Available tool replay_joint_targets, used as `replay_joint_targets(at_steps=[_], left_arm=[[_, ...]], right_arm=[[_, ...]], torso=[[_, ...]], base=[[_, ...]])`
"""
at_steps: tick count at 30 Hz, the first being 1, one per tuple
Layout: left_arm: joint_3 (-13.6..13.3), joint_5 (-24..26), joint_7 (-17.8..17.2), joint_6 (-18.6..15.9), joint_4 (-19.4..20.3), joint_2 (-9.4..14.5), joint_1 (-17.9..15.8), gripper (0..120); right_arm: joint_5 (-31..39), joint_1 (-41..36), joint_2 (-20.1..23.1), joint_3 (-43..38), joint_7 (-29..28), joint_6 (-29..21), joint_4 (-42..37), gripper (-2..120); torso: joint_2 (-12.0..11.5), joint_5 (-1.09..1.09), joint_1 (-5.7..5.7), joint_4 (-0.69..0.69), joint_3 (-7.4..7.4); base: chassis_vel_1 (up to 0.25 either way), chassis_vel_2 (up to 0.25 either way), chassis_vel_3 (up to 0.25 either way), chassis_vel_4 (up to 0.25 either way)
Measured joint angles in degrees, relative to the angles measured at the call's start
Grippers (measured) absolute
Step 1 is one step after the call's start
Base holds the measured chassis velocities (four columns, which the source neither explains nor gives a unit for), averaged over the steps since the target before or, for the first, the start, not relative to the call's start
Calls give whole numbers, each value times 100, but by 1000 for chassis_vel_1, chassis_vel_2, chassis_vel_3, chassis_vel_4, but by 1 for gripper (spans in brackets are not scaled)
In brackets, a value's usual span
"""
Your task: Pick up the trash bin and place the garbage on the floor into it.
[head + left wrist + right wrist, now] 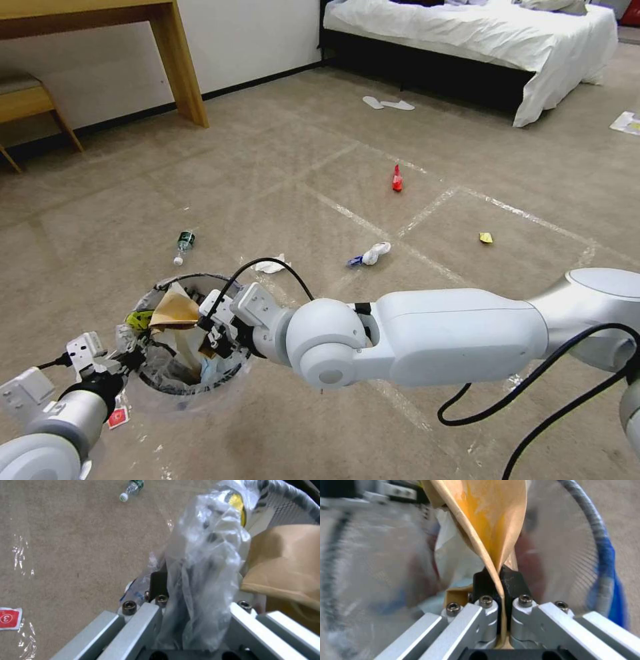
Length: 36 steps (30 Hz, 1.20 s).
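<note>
The trash bin [175,391], lined with a crinkled clear bag, hangs at the lower left of the head view. My left gripper [128,360] is shut on its rim, with bag plastic [203,562] bunched between the fingers. My right gripper [215,333] is inside the bin's mouth, shut on a brown paper bag [175,310] whose thin edge is pinched between the black pads [513,580]. The bin's blue-striped rim [603,555] curves beside it. Garbage on the carpet: a plastic bottle [185,243], a white tissue [270,265], a white-and-blue wrapper [370,255], a red wrapper [397,179], a yellow wrapper [486,237].
A wooden desk leg [180,67] and a stool [30,100] stand at the back left. A bed [480,40] is at the back right, with white slippers [388,103] before it. A red card [118,418] lies by the bin. Tape lines cross the carpet.
</note>
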<state>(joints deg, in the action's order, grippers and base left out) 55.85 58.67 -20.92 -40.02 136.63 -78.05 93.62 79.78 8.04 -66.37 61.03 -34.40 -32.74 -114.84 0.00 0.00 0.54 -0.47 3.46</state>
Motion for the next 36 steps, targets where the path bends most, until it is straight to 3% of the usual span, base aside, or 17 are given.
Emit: replay_joint_targets(at_steps=[14,36], left_arm=[[8,-1,0,4,-1,-18,-3,1],[-29,-33,0,4,12,-75,21,1]], right_arm=[[-32,-85,69,-51,-51,-15,-32,0],[67,-47,81,-130,-166,-48,-294,81]], torso=[[0,0,0,0,0],[0,0,0,0,0]], base=[[0,0,0,0],[0,0,0,0]])
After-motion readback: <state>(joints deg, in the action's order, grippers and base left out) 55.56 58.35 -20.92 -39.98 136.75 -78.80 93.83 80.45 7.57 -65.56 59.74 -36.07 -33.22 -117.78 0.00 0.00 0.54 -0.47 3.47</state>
